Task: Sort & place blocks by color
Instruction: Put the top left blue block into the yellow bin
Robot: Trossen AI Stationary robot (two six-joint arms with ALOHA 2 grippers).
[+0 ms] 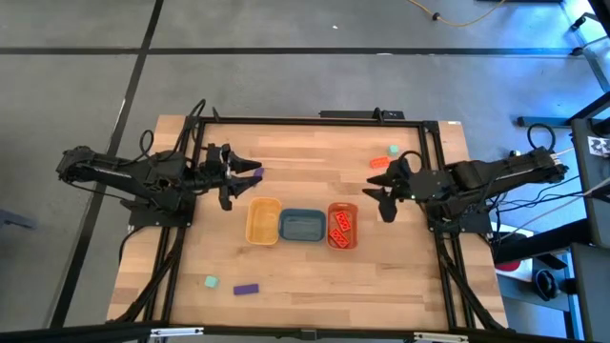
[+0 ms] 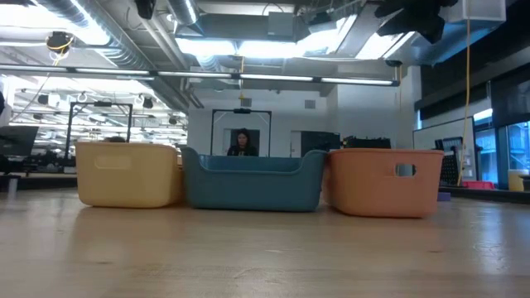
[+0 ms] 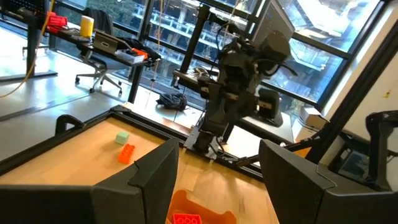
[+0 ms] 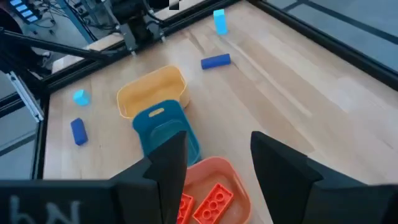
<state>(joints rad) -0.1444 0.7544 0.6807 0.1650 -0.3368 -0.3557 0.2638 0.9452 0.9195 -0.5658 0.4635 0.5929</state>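
Note:
Both grippers hang open above the table and touch nothing. My left gripper (image 1: 236,181) (image 3: 217,180) is left of the yellow tray (image 1: 263,221). A purple bar (image 1: 253,174) (image 4: 216,61) lies on the wood by its tips, with a mint-green cube (image 4: 219,20) beyond. My right gripper (image 1: 381,191) (image 4: 214,165) is right of the orange tray (image 1: 342,226), which holds two orange-red bricks (image 4: 211,199). A third brick (image 1: 379,162) (image 3: 127,153) and a mint cube (image 1: 393,150) (image 3: 122,137) lie at the far right. Another cube (image 1: 211,282) and bar (image 1: 246,288) lie near the front edge.
The blue tray (image 1: 301,226) (image 2: 252,180) stands between the yellow tray (image 2: 129,174) and the orange tray (image 2: 385,180), in a row at the table's middle. A black frame (image 1: 315,119) rims the table. Bare wood lies in front of the trays. A person (image 2: 242,142) sits far behind.

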